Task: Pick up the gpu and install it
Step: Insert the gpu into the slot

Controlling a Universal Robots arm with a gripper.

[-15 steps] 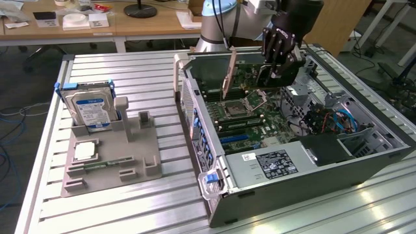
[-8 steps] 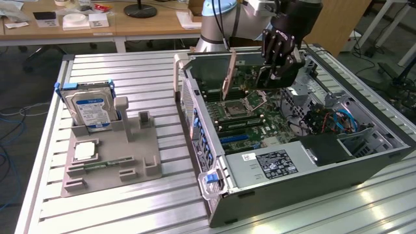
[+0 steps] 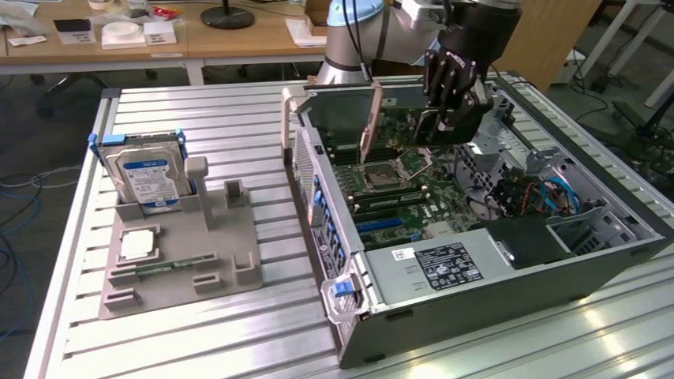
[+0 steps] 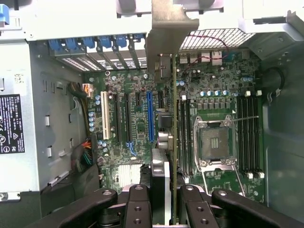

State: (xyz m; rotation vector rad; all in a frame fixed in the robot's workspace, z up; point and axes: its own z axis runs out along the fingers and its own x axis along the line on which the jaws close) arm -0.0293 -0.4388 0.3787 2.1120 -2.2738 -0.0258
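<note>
Nearest the wrist camera, the black gripper (image 4: 172,202) has its two fingers (image 4: 137,209) drawn narrow onto the upper edge of the gpu (image 4: 174,142), which is seen edge-on as a thin green line running away from the camera, with its silver metal end bracket (image 4: 164,35) at the far end against the case's rear wall. Below the card lies the motherboard (image 4: 137,166): the blue expansion slot (image 4: 150,116) sits just to one side of the card's line, and the open CPU socket (image 4: 214,142) lies on the other side. In the exterior view the gripper (image 3: 447,118) hangs over the open computer case (image 3: 506,292), holding the gpu (image 3: 370,118) upright above the board; whether its lower edge touches a slot cannot be told. Farther toward the exterior view's left, well apart from the case, a grey parts holder (image 3: 226,260) rests on the slatted metal table (image 3: 158,339), with a hard drive (image 3: 147,174) standing upright in it and a small memory stick (image 3: 169,265) lying low in the holder.
</note>
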